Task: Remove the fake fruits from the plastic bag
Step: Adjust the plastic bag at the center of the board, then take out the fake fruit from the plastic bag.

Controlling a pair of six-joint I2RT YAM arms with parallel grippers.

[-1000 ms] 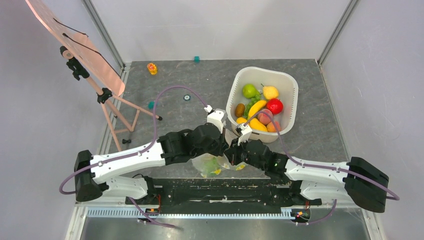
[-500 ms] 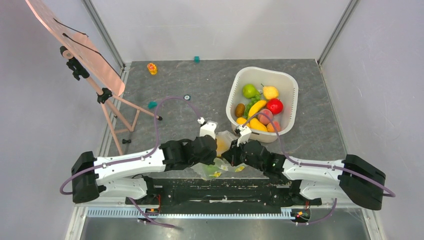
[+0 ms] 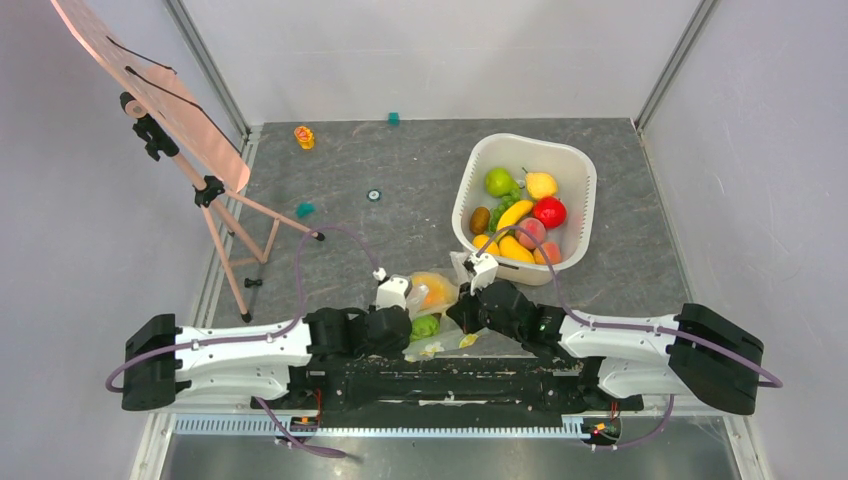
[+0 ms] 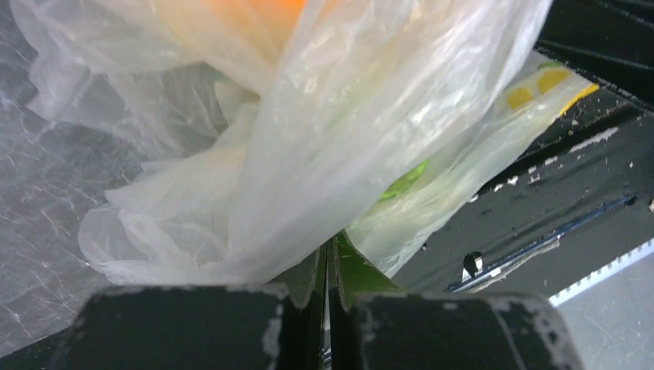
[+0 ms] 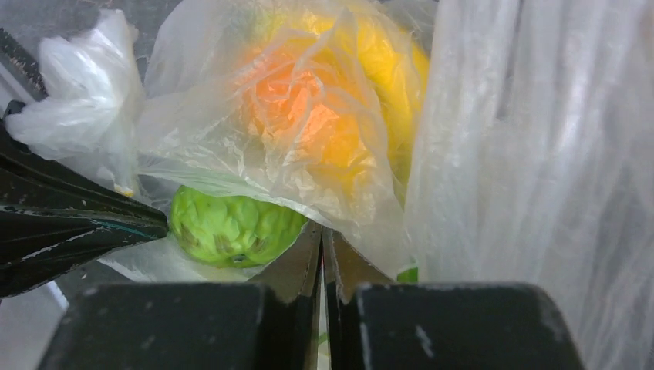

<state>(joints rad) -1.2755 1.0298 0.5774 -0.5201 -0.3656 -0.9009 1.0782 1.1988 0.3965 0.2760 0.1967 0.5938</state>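
The plastic bag lies bunched on the grey table near its front edge, between the 2 grippers. The left gripper has its fingers pressed together on a fold of the bag's film, which fans out from the pinch. The right gripper is likewise closed, its 2 fingers pinching film at the bag's other side. Inside the crinkled plastic sits an orange-yellow fruit, clouded by the film over it. Just below it a bumpy green fruit shows at the edge of the film; whether it is inside the bag cannot be told. Beyond the right gripper stands a white basin holding other toy fruits, among them a green apple, a yellow pear and a banana.
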